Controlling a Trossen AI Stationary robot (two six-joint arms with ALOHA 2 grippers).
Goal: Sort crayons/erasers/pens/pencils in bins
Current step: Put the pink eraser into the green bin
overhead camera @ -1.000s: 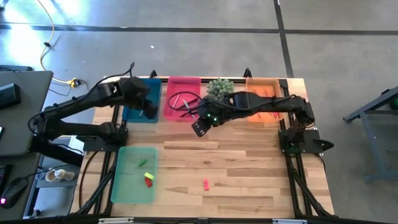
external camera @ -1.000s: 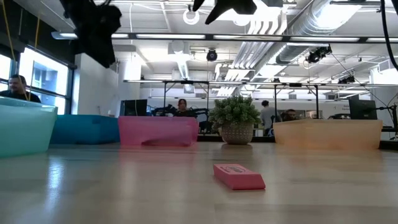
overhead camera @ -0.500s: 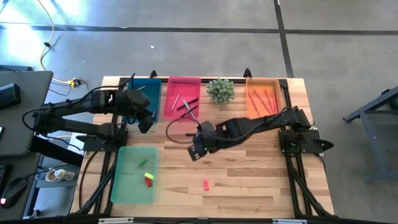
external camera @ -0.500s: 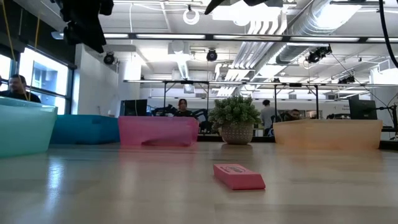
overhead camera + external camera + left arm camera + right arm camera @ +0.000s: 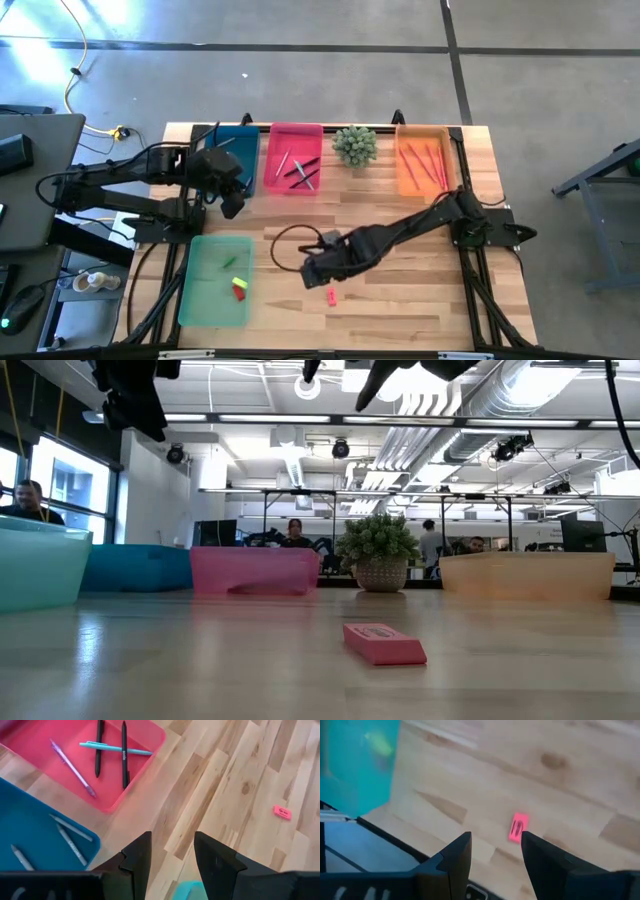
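From above, the table carries four bins: a teal bin, a pink bin and an orange bin along the far edge, with a plant between pink and orange, and a pale-green bin at the near left corner. The left gripper hangs just in front of the teal bin. The right gripper is stretched out over the middle of the table, just beside a red eraser lying loose on the wood. Inside the pale-green bin lie what look like a green eraser and a yellow and red pair, too small to tell apart well.

At table height, the red eraser lies flat on the wood, well in front of the bins and plant; both arms hang dark at the top edge.

The left wrist shows its fingers apart and empty, above bare wood, with pens in the pink bin and grey sticks in the teal bin.

The right wrist shows its fingers apart and empty, with the red eraser on the wood between them and farther off.
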